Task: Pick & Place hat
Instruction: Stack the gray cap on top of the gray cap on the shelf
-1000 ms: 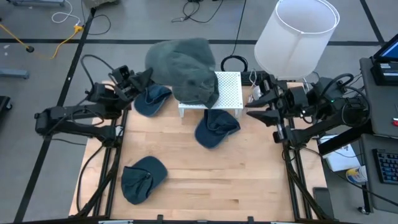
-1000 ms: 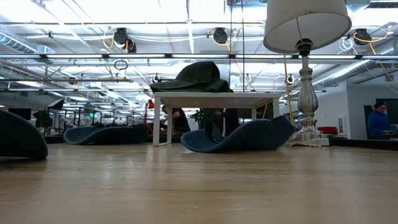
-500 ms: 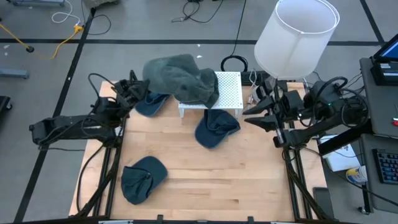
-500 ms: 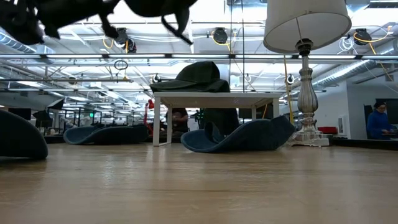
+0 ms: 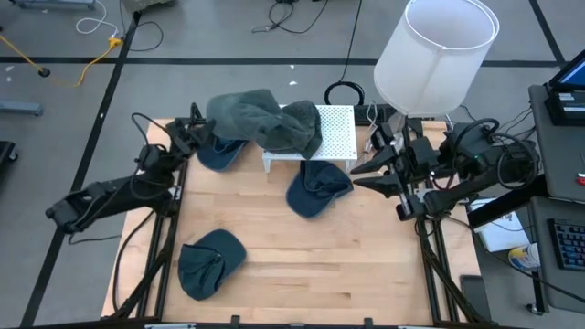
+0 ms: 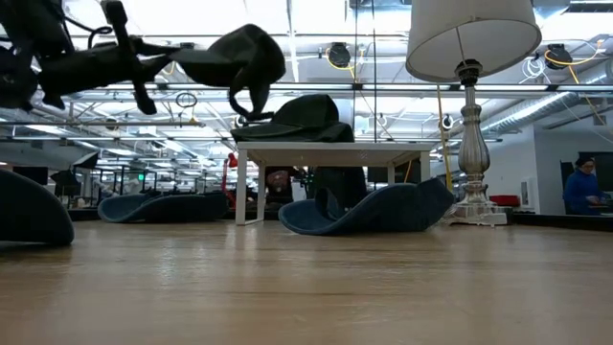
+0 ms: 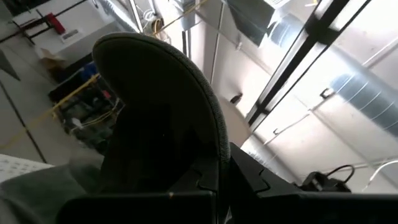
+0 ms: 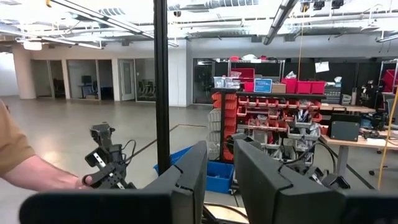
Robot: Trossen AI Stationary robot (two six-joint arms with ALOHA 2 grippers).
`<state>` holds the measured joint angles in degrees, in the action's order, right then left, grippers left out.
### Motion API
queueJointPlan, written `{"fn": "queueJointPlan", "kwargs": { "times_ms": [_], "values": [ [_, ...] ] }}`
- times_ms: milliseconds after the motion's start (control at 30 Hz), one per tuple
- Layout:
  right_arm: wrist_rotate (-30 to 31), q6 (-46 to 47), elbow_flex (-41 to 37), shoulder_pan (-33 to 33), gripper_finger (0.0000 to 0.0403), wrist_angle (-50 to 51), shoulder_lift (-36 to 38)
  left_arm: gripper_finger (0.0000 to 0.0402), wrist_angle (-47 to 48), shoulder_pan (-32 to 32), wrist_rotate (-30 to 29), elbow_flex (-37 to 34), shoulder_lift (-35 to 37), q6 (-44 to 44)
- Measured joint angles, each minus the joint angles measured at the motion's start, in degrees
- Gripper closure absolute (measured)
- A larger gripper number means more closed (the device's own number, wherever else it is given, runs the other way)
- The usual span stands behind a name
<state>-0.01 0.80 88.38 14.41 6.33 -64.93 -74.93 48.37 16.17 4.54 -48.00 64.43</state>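
Holding green hat [image 5: 260, 123] by brim, left gripper [image 5: 203, 131] clamped on it, hat in the air above white stand [image 5: 334, 137]. We judge: lower it toward stand. Right gripper [image 5: 366, 164] waits beside stand, fingers slightly apart.

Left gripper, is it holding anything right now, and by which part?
Yes. The left gripper is shut on the brim of the grey-green hat, which is in the air above the white stand.
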Motion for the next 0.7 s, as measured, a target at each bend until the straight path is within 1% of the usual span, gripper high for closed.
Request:
{"fn": "queueJointPlan", "kwargs": {
  "times_ms": [100,133,300,400,700],
  "values": [
    [-0.02,-0.7,0.0,-0.06,0.033,0.0,-0.06,0.0394,0.23,2.09,3.22,0.43,-1.55,0.63],
    [0.0,-1.34,0.0,-0.06,0.033,0.0,-0.08,0.0394,0.19,2.19,3.51,0.67,-2.27,0.65],
    [0.0,-3.44,0.0,-0.06,0.033,-0.02,-0.06,0.0394,-0.35,2.17,2.54,2.36,-6.42,-0.7],
    [0.0,-3.65,0.0,-0.06,0.033,0.0,-0.06,0.0394,-2.34,2.13,2.42,4.14,-9.6,-0.75],
    [0.0,-4.94,0.0,-0.06,0.033,0.85,-0.06,0.0394,-2.95,-1.69,3.75,12.68,-22.52,-2.62]
  ]
}}
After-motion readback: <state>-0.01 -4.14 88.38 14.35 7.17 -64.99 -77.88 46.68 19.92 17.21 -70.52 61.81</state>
